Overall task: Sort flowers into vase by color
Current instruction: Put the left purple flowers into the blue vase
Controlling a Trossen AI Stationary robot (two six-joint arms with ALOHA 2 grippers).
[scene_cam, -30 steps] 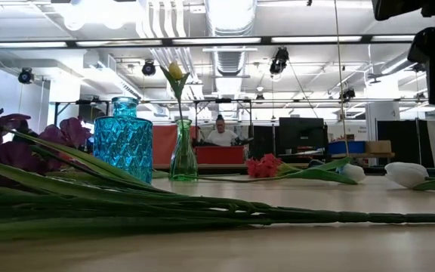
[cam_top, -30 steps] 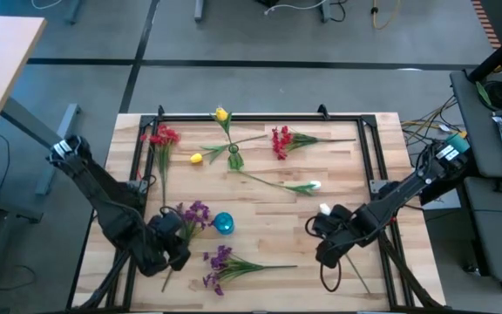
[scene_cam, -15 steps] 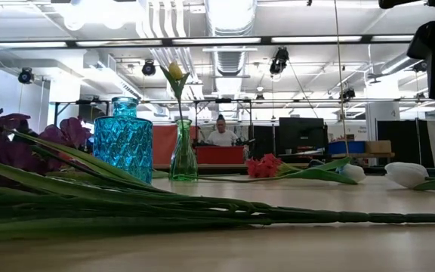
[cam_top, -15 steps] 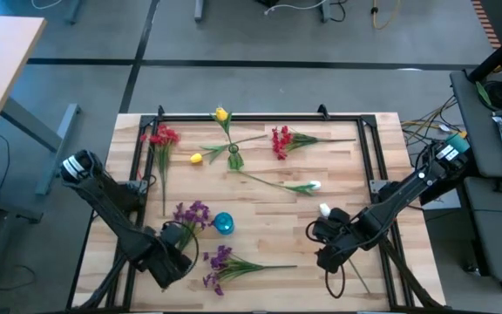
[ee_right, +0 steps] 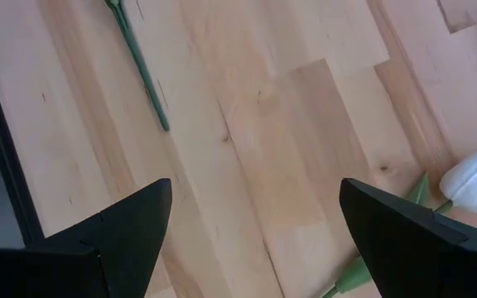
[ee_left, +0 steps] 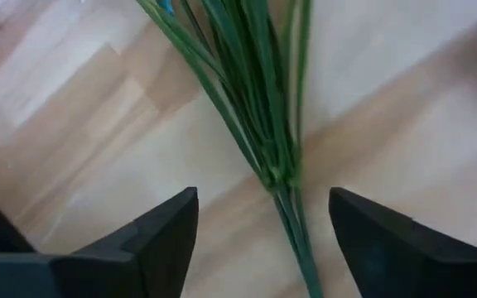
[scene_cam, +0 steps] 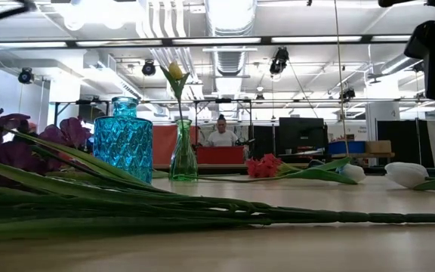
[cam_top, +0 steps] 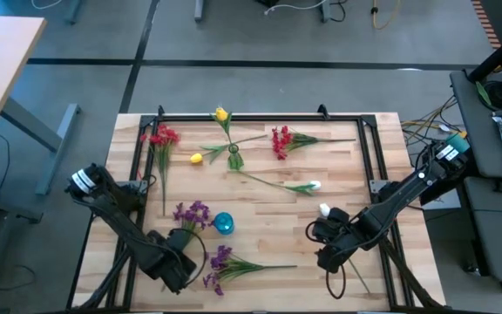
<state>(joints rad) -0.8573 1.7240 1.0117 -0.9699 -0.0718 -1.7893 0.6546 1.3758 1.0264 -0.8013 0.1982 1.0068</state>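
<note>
Left wrist view: purple flower (ee_left: 259,99) blooms cropped.

Bright ceiling strip lights (scene_cam: 225,39) (slight glare), soft shadows, blurred wrist close-ups

We see a table (cam_top: 338,166) of pale, matt wood planks with visible grain. On it, the blue vase (scene_cam: 123,138) looks like glossy faceted glass, the green vase (scene_cam: 183,151) beside it smooth clear glass. The gripper fingers (ee_right: 131,228) are matt dark plastic.
</note>
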